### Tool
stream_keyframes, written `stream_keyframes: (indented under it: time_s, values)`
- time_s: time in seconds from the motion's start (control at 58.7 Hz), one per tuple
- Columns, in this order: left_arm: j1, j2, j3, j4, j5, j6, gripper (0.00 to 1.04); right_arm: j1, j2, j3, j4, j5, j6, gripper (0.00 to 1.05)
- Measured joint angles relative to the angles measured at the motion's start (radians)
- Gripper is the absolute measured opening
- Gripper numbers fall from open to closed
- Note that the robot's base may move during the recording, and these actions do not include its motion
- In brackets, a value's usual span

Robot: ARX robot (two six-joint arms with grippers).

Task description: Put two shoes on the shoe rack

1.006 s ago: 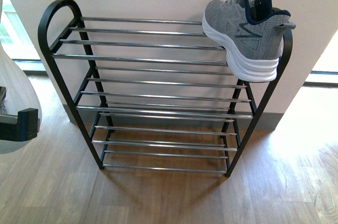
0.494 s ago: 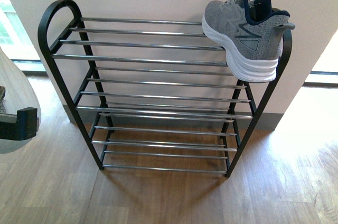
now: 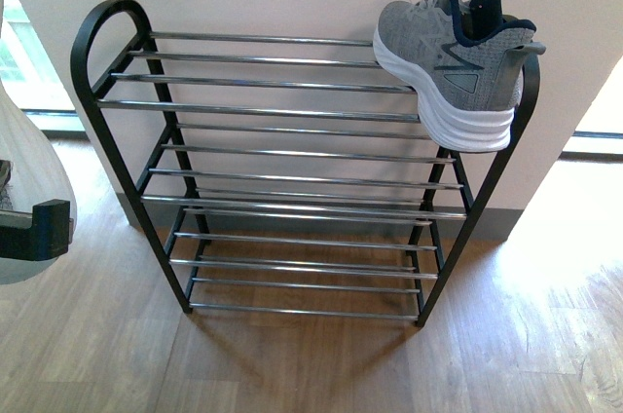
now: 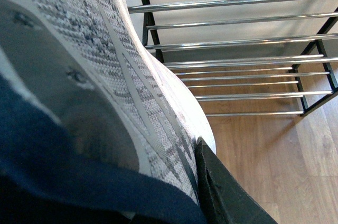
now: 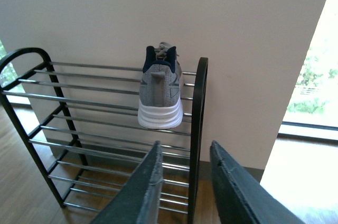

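left tool [image 3: 39,226] clenched on sneaker [image 4: 105,76] | right tool [image 5: 186,150] released (gaping) | second sneaker [image 3: 453,62] atop shoe rack [image 3: 263,110]

one shoe rack [image 3: 109,6], black-framed, with three shelves; its top shelf [image 3: 263,82] counts four shiny rods. two grey sneakers in all: one sneaker [image 3: 453,57] on the far right of that top shelf, and a second sneaker [image 4: 132,92] at the near left edge of the scene. two tools: the left tool [image 3: 44,226], of which a single dark finger shows, and the right tool [image 5: 185,147], with two dark fingers set apart.
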Motion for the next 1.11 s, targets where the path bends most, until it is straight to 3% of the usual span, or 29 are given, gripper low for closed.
stream_keyframes:
  time_s: [0.409,1.108]
  values:
    - [0.001,0.000,0.000,0.000,-0.008,0.000,0.02,0.000,-0.001,0.000,0.000,-0.001,0.000,0.97]
    - [-0.002,0.000,0.000,0.000,0.000,0.000,0.02,0.000,-0.002,0.000,-0.003,0.000,0.000,0.96]
